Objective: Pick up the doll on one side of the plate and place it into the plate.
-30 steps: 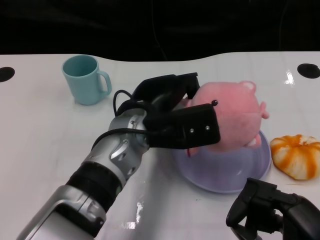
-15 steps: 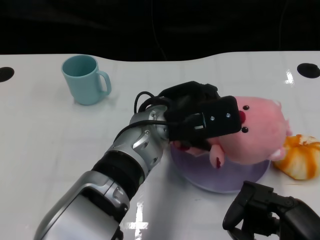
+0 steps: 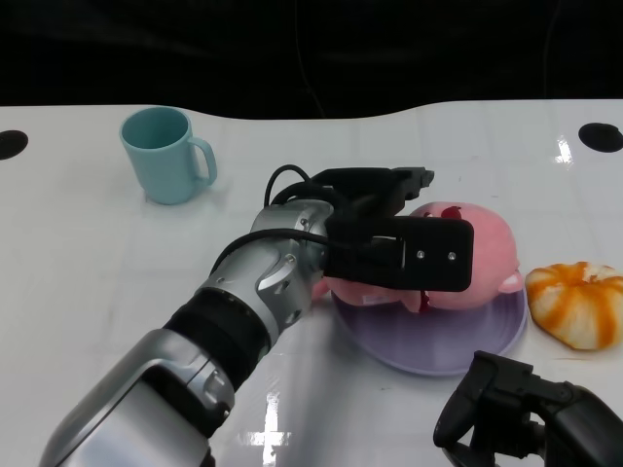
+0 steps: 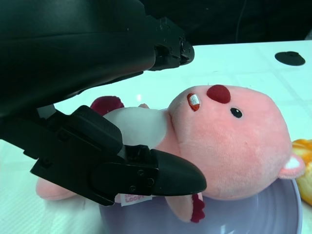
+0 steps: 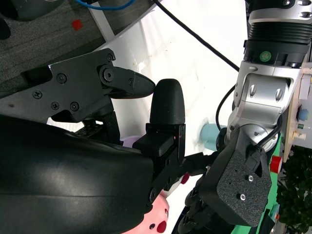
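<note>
Idling at the lower right of the head frame, my right hand (image 3: 531, 413) is carrying nothing, fingers closed, while just beyond it the purple plate (image 3: 487, 345) is taking the weight of the pink doll (image 3: 467, 255) at mid-frame. My left hand (image 3: 394, 243) is letting go of that doll, so I am judging this the placing step. What I am needing next is to lift those fingers clear without dragging it off; further back, at upper left, the teal mug (image 3: 165, 154) is standing apart.
</note>
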### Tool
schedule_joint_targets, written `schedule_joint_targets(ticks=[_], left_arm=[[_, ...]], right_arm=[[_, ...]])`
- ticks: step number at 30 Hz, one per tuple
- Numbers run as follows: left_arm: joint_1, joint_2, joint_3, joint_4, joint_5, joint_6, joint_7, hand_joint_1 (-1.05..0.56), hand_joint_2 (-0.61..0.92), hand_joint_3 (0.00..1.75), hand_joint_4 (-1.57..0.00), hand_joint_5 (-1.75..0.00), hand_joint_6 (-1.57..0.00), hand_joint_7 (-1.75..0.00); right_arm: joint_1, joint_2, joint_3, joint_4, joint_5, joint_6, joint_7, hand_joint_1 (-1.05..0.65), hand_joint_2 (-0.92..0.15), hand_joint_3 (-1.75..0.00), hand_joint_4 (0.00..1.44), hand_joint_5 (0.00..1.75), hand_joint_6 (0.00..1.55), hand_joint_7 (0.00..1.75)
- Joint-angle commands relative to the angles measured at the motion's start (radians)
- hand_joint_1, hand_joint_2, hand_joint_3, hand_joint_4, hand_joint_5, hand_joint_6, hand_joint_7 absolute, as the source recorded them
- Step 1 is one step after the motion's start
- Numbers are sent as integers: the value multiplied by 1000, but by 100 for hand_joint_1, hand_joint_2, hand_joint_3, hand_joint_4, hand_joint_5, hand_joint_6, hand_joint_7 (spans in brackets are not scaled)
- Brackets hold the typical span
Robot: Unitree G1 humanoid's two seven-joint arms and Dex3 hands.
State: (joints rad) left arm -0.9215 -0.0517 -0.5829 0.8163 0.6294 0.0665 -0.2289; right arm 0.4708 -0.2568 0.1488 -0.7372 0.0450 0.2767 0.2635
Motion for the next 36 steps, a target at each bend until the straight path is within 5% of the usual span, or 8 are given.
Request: schedule_joint_targets(ticks=[1, 11, 24, 27, 32, 36], left_arm=[[35, 44, 9, -89, -8, -4, -31, -105, 92, 55, 0, 0, 0, 0], [205, 180, 64, -422, -46, -23, -82, -103, 92, 56, 0, 0, 0, 0], [462, 290, 220, -803, -169, -43, -94, -69, 92, 45, -23, -21, -22, -11], [551, 281, 275, -862, -218, -78, -47, -54, 92, 32, -17, -66, -38, -13], [688, 224, 365, -955, -376, -77, -30, -27, 91, 21, -24, -90, -56, -18], [772, 184, 413, -976, -452, -153, 21, -13, 53, 88, -43, -109, -77, -32]], right_arm=[[-2, -9, -17, -9, 6, -14, 3, -26, -83, -57, 64, 169, 55, 146], [4, -7, -29, -11, 14, -18, 11, -26, -83, -57, 65, 171, 55, 148], [-1, -9, -46, -6, 19, -14, 25, -26, -82, -58, 65, 171, 55, 147], [-1, -10, -47, -5, 19, -18, 28, -26, -82, -58, 64, 171, 55, 148], [-1, -10, -46, -5, 21, -20, 27, -26, -82, -58, 64, 171, 55, 148], [-1, -10, -45, -3, 19, -22, 27, -26, -82, -57, 64, 172, 55, 149]])
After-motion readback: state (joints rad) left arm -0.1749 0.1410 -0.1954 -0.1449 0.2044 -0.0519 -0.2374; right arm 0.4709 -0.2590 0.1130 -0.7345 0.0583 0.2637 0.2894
